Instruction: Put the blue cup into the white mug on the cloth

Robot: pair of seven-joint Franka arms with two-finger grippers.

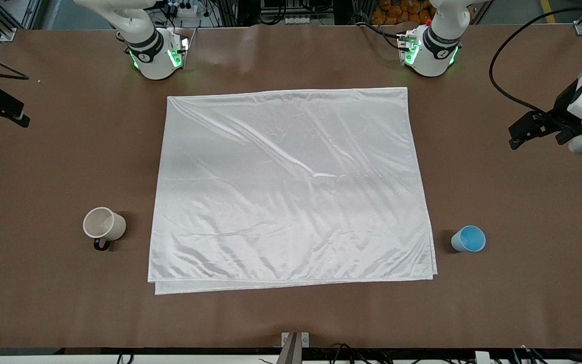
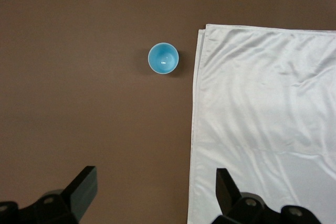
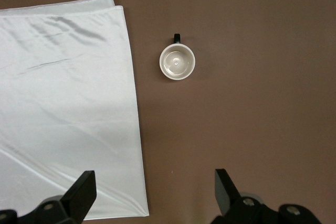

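Cloth (image 1: 291, 187) mid-table, white mug (image 1: 103, 225) and blue cup (image 1: 469, 239) off its ends; left gripper (image 2: 155, 187) and right gripper (image 3: 155, 190) aloft, jaws wide, empty.

Both arms wait, raised high; left pincer (image 2: 152, 192) and right pincer (image 3: 152, 195) point downward, fingers spread wide, empty.

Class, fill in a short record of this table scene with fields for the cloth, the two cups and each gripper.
cloth: spread flat mid-table, nothing on it
white mug: upright on bare table beside the cloth, toward the right arm's end
blue cup: upright on bare table beside the cloth, toward the left arm's end
left gripper: jaws open, empty, above the cloth's edge
right gripper: jaws open, empty, above the cloth's edge
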